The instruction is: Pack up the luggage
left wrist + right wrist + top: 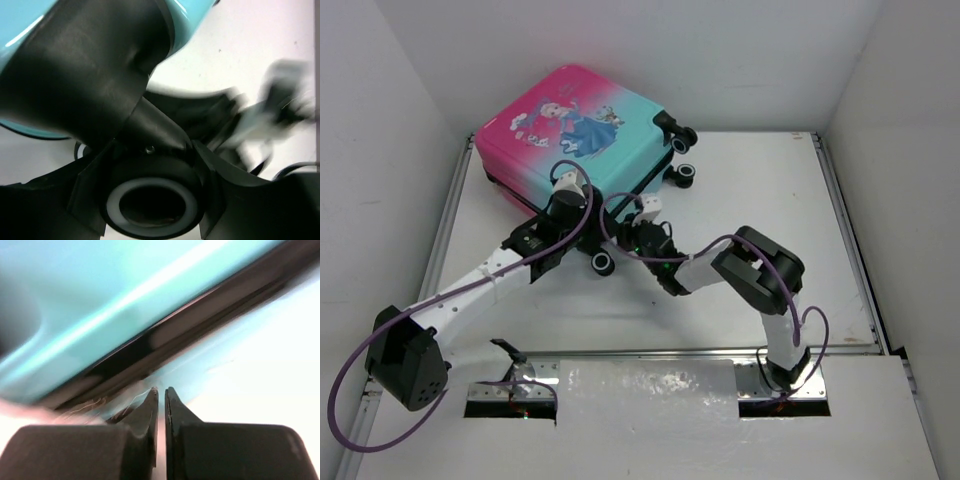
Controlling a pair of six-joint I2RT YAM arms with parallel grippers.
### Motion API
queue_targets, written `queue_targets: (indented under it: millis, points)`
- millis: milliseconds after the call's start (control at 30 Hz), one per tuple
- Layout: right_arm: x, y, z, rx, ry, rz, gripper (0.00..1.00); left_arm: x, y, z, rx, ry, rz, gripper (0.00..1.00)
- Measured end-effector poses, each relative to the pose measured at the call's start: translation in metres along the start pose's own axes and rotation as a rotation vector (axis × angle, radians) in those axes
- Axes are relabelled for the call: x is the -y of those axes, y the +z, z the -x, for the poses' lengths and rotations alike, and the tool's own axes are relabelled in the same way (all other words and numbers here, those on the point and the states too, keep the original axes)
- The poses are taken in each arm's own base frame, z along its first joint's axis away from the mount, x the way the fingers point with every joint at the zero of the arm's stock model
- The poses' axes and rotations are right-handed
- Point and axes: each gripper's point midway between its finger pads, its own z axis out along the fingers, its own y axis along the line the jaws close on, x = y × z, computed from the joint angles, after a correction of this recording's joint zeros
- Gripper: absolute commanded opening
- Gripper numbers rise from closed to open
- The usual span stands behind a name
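Observation:
The luggage (575, 125), a pink-to-teal hard-shell case with a princess print, lies closed at the back left of the table. My left gripper (582, 238) reaches its near teal end. In the left wrist view its fingers (220, 175) sit tight on either side of a black wheel with a pale ring (152, 205); the teal shell (20, 30) is above. My right gripper (645, 215) is beside it at the case's near side. In the right wrist view it (161, 391) is shut, tips by the dark zip seam (150, 342) of the teal shell (100, 285), with nothing seen between them.
Two more black wheels (682, 135) stick out at the case's right end, and one (603, 262) shows near the grippers. The white table (770, 200) has raised rails at left and right and white walls around it. Purple cables loop over both arms.

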Motion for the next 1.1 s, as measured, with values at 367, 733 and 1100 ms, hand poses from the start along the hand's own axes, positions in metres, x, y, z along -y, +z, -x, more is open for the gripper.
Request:
queue_targets:
  millis: [367, 733, 1100]
  points:
    - [0.143, 0.018, 0.069, 0.162, 0.077, -0.236, 0.32, -0.006, 0.000, -0.006, -0.005, -0.030, 0.025, 0.00]
    - [-0.009, -0.031, -0.033, -0.113, -0.114, 0.336, 0.55, -0.005, 0.002, -0.002, -0.015, -0.018, 0.058, 0.50]
    - [-0.039, -0.015, 0.004, 0.013, -0.115, 0.379, 0.45, -0.005, -0.002, 0.029, 0.058, -0.036, 0.099, 1.00]
